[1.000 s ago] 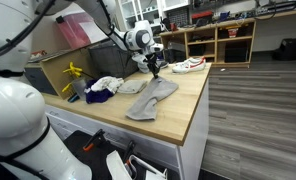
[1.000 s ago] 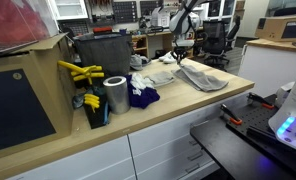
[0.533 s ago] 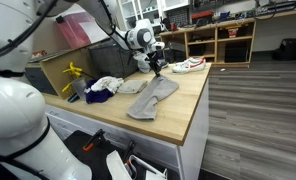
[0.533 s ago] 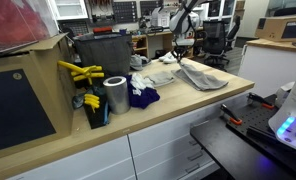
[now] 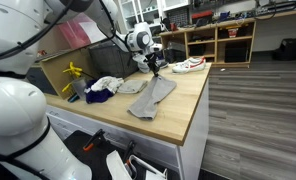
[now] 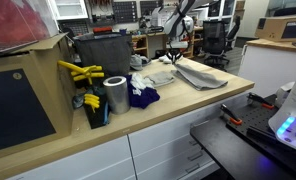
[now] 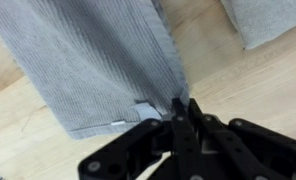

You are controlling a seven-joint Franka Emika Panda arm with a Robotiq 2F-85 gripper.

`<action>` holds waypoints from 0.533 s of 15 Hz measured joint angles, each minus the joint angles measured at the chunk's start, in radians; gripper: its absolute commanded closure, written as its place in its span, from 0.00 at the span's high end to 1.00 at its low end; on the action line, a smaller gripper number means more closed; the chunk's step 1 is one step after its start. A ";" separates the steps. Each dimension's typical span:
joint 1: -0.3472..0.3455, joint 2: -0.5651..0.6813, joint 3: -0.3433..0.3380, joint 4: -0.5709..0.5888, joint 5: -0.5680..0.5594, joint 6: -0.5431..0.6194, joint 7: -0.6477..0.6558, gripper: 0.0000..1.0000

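One grey ribbed cloth is in the grip of the hand. In the wrist view the fingertips are pressed almost together on the cloth's hem, close to one of its corners. Light wood of the worktop shows bare on both sides of that corner.

In both exterior views the hand stands over the far end of the cloth, toward the back edge of the worktop. The grey ribbed cloth runs from there in a long strip toward the drawer-side edge. Its loose end lies near that edge without hanging over it.

A second grey cloth lies just beside the strip, and a narrow band of wood keeps the two apart at the gripped corner.

Past it, toward the cluttered end, a white cloth and a purple cloth are bunched together. A metal cylinder, a yellow tool and a dark bin stand behind them.

A white shoe rests near the back edge, close to the hand but not touching it.

The widest open room is on the other side of the strip. Bare worktop reaches from the cloth's long side out to the end edge, and beyond that edge is wooden floor.
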 measured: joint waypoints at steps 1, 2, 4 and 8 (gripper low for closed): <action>0.004 0.011 -0.002 0.018 -0.001 0.000 0.001 0.34; 0.008 0.022 -0.004 0.035 -0.002 0.000 0.001 0.40; 0.009 0.035 -0.006 0.062 -0.009 0.000 0.001 0.56; 0.007 0.036 -0.033 0.085 -0.038 0.000 -0.001 0.84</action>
